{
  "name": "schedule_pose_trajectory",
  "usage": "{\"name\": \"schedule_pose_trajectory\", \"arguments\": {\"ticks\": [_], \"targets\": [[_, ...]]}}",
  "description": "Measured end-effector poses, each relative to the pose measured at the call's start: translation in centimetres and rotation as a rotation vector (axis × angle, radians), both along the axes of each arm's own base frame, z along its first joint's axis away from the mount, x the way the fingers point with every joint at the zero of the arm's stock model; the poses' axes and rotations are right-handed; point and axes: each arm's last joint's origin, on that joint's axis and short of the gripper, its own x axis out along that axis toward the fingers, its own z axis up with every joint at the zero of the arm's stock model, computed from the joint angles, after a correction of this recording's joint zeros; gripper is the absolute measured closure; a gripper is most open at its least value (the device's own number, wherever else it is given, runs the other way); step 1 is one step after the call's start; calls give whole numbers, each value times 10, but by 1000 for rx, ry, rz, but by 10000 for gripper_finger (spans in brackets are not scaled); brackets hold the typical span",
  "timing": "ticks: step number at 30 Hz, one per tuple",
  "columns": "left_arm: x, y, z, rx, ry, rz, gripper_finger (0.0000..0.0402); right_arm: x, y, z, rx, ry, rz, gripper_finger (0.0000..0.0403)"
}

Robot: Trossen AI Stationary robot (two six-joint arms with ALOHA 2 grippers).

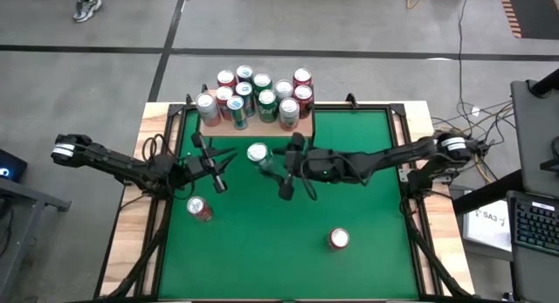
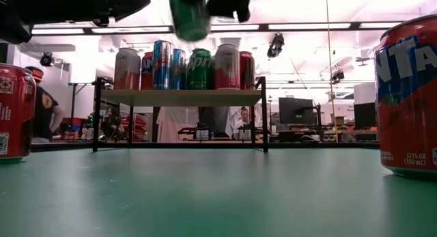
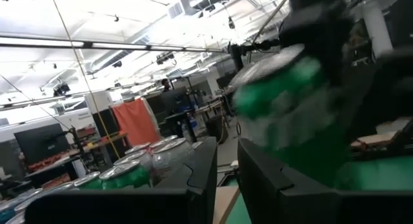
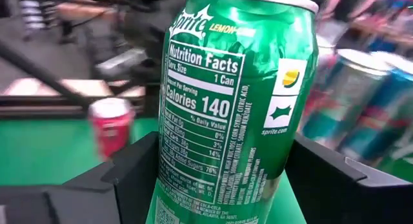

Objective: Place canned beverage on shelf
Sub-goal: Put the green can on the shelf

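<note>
Sprite can (image 4: 232,101) in R gripper (image 1: 266,163), upright

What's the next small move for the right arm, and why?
Probably carry the green Sprite can toward the light-wood shelf on black legs. The right gripper holds it lifted off the green table, just short of the shelf, whose top is crowded with cans; bare wood shows along its front edge, so aim there.

Two slim dark jointed arms, black cables looped alongside. Each has a white/silver cylindrical collar nr the base: left arm (image 1: 113,161), right arm (image 1: 384,157). Left gripper (image 3: 222,175): flat matte-black angular fingers, notched inner edges. Right gripper (image 4: 219,179): same blocky black fingers w/ bevelled corners.
</note>
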Motion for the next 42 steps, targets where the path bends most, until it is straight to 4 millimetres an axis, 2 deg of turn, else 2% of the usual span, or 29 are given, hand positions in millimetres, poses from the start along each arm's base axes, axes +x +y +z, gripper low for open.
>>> {"name": "schedule_pose_trajectory", "arguments": {"ticks": [2,7,12,17,21,24,26,31,42], "targets": [[0,0,0,8,8,3,354,3,-7,-14,-15,-71,-41,126],[4,0,-8,20,83,6,354,10,-23,-29,-4,-287,-179,126],[13,0,-22,4,170,8,354,32,-31,-55,-38,-274,-286,126],[24,7,-36,-42,218,37,354,56,-33,-53,-52,-289,-429,126],[33,13,-49,-84,245,68,354,70,-38,-61,-83,-208,-542,126],[39,19,-57,-102,248,94,355,78,-40,-57,-91,-171,-583,126],[42,22,-62,-105,242,111,354,80,-42,-53,-64,-167,-601,126],[49,31,-72,-111,222,148,355,82,-54,-63,-27,-130,-648,126],[64,43,-85,-117,199,198,355,79,-68,-68,44,-129,-690,126]]}}
